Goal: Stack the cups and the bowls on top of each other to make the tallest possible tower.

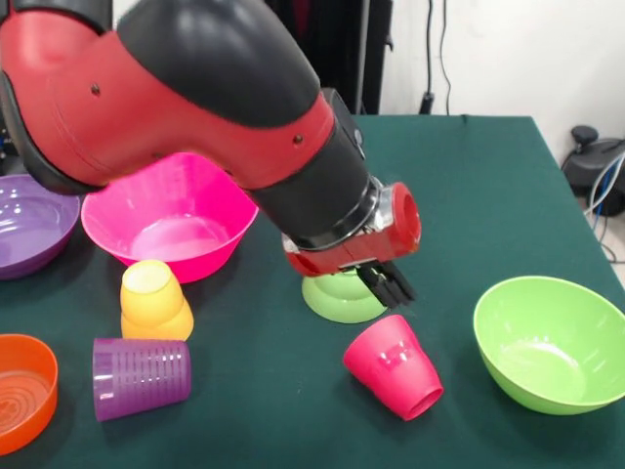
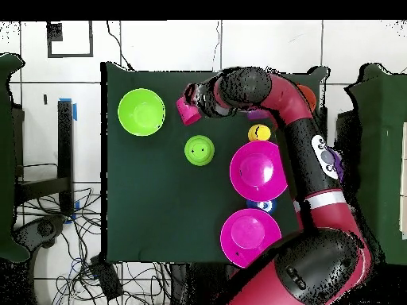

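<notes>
My gripper [image 1: 392,283] hangs well above the table, between the small green bowl [image 1: 341,299], which stands upside down, and the red cup [image 1: 394,366], which lies on its side in front of it. I cannot tell how the gripper stands; it holds nothing that I can see. The purple cup [image 1: 140,377] lies on its side at the front left. The yellow-orange cup [image 1: 154,301] stands upside down behind it. In the overhead view the gripper [image 2: 193,94] is right beside the red cup [image 2: 188,112], near the lime green bowl [image 2: 141,111].
The large lime green bowl [image 1: 550,342] stands upright at the right. A hot pink bowl [image 1: 171,217], the wide purple bowl [image 1: 29,223] and the orange bowl [image 1: 21,391] are at the left. The overhead view shows a second pink bowl [image 2: 250,233] and the small blue bowl [image 2: 262,206].
</notes>
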Robot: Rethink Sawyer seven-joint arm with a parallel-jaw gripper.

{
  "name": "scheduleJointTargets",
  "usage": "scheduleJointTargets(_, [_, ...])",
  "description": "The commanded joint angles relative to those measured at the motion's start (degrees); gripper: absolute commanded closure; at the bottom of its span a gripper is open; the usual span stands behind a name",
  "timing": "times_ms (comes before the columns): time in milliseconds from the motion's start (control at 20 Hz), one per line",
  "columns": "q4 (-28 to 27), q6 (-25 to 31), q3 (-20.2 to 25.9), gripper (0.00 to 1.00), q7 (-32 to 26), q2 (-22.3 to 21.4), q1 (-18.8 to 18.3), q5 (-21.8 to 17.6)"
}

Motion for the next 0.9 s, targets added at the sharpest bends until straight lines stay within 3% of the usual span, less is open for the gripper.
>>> scheduleJointTargets(50, [-3.0,-0.7,-1.7,1.00,-11.0,-2.2,1.6,-2.3])
scheduleJointTargets(450, [-2.9,-2.4,-6.4,1.00,-6.5,-6.1,3.5,-6.0])
scheduleJointTargets(500, [-2.3,-5.6,-7.0,0.00,-5.7,-6.6,3.8,-6.8])
scheduleJointTargets(600, [-3.2,-2.5,-7.9,0.00,-5.6,-6.6,4.6,-6.9])
scheduleJointTargets(900, [2.9,-8.7,-10.5,0.00,0.8,-8.2,4.5,-7.2])
